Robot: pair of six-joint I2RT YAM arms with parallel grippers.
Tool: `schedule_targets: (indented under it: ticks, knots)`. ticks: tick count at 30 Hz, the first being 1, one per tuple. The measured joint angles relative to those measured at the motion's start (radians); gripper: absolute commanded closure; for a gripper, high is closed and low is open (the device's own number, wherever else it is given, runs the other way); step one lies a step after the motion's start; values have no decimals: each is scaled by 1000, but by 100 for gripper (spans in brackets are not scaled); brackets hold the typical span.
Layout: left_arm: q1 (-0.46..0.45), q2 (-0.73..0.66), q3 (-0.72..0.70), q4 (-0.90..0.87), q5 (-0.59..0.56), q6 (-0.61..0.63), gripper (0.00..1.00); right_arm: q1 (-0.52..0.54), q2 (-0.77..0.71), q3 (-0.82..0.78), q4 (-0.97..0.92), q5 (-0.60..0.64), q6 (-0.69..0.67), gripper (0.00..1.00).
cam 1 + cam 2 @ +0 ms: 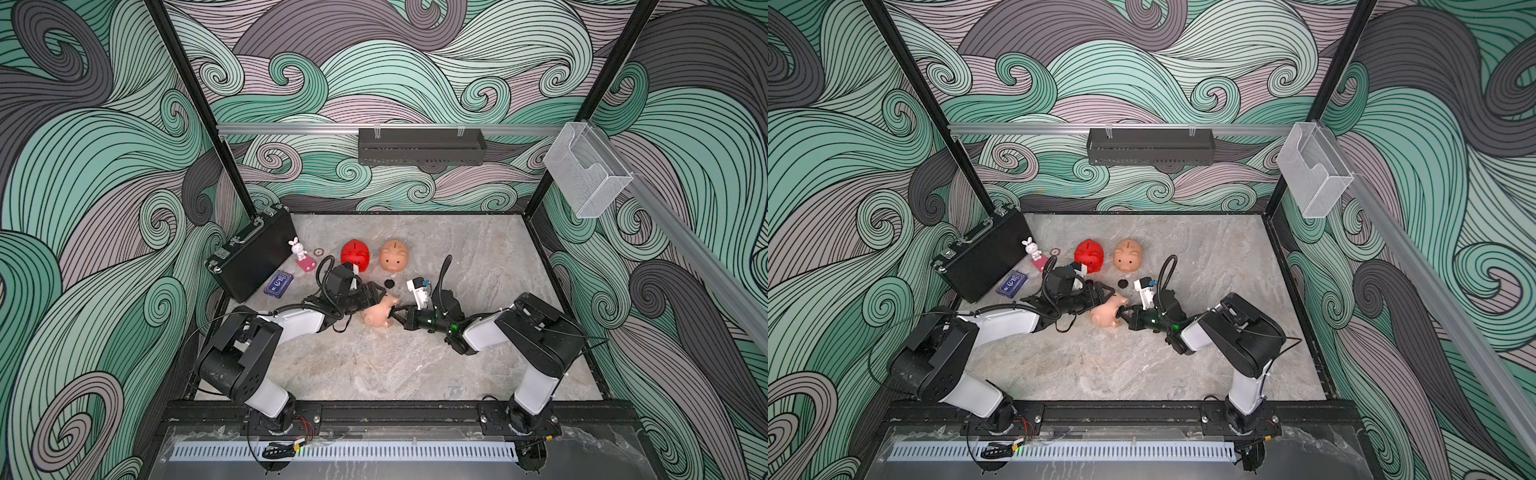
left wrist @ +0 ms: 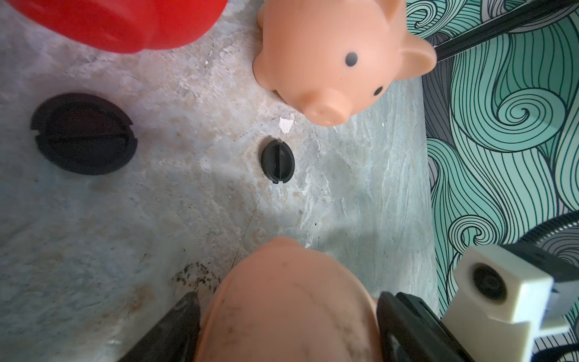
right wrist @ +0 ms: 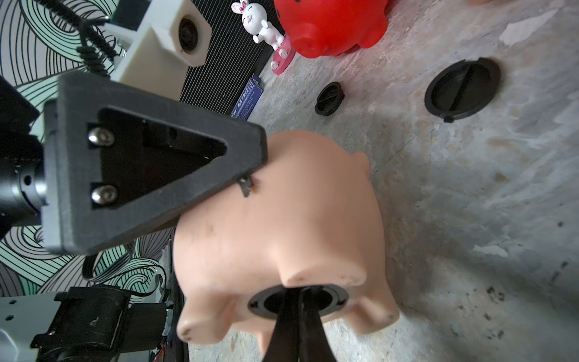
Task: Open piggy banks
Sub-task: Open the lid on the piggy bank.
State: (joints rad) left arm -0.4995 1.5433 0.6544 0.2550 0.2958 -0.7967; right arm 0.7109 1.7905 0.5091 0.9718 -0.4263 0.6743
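Top view, left to right: black case (image 1: 249,253); rabbit figurine (image 1: 300,251); red piggy bank (image 1: 355,255) and upright peach piggy bank (image 1: 394,255), two loose black plugs (image 3: 463,89) near them. Centre — left gripper (image 1: 376,297) clamped about the tipped peach pig (image 1: 379,314); right gripper (image 3: 296,302), jaws closed, apparently pinching its belly plug (image 3: 297,301).

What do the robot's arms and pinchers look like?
Both arms have white links and chunky black joints, with thin black cables looping along them. Each gripper has black pointed triangular fingers. A white boxy camera sits on the wrist.
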Motion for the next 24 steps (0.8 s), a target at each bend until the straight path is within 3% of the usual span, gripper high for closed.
schedule_targets:
  ticks: [14, 24]
  knots:
    - [5, 13, 10, 2, -2, 3, 17, 6, 12, 2, 29, 4, -284, 100]
    - [6, 13, 11, 1, -16, 12, 17, 50, 3, -3, 27, 108, -505, 100]
